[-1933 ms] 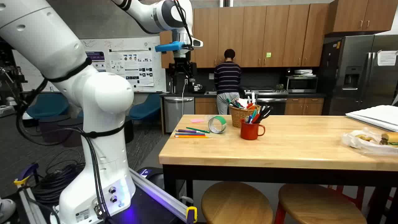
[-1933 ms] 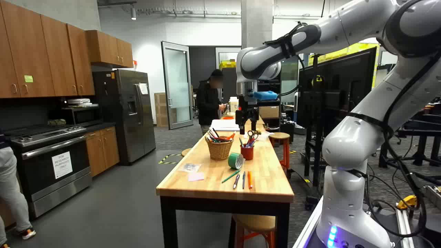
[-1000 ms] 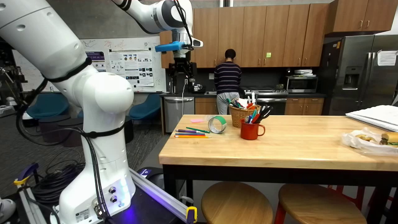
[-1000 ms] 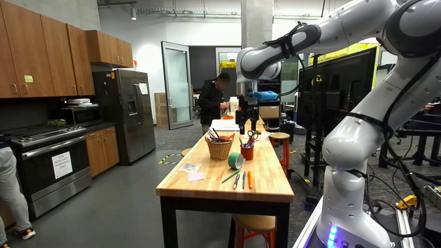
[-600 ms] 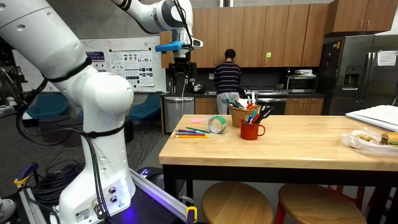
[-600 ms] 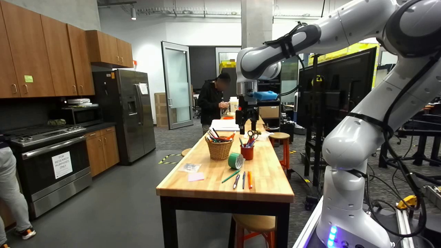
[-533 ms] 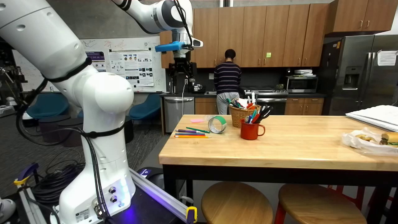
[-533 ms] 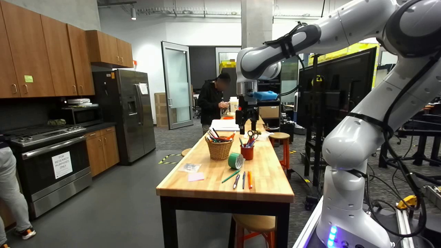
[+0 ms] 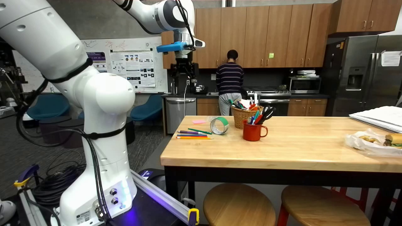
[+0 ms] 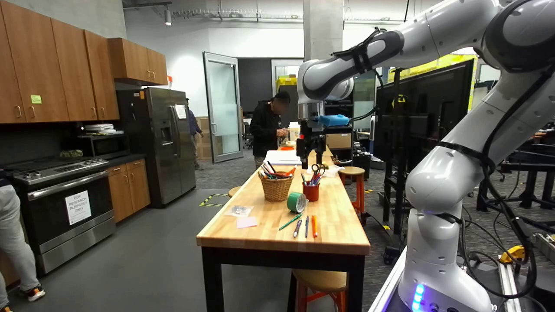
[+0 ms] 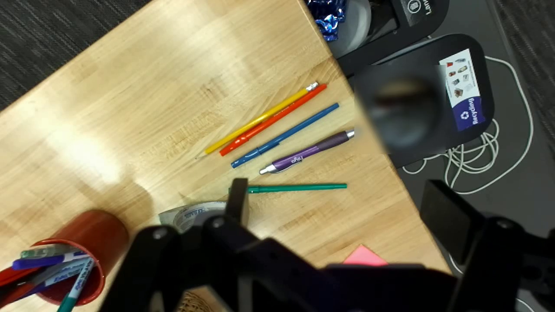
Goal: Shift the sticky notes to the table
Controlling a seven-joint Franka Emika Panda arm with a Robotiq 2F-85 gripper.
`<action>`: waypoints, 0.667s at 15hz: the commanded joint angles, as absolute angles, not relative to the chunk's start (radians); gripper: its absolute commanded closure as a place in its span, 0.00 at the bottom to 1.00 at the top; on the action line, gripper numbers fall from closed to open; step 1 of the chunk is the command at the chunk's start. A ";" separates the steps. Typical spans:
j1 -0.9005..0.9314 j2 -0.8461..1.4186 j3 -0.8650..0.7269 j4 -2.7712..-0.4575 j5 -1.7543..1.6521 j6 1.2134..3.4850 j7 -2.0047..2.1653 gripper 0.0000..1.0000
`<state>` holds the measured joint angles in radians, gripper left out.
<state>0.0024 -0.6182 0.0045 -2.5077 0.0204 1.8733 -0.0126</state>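
A pink sticky note pad lies flat on the light wood table, close to one end; whether it is one note or several I cannot tell. In the wrist view only a corner of the pink pad shows, the rest hidden behind my gripper's body. A small yellow-green note is stuck on a cabinet door across the room. My gripper hangs well above the tabletop, fingers wide apart, holding nothing.
Beside the pad lie several pens and a pencil, a green tape roll and a clear packet. A wicker basket and red mug hold stationery. Paper and wrapped food lie farther along. People stand nearby.
The arm, gripper and tabletop objects have not moved. A person has come into sight beside the fridge in an exterior view, and the person at the table's far end has shifted slightly.
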 commanded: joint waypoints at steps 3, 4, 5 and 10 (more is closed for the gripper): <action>0.000 -0.610 0.006 -2.502 0.012 1.877 -0.006 0.00; -0.004 -0.600 0.009 -2.497 0.002 1.884 -0.002 0.00; -0.005 -0.588 0.010 -2.491 -0.003 1.892 -0.002 0.00; -0.012 -0.501 0.016 -2.450 -0.071 1.993 -0.005 0.00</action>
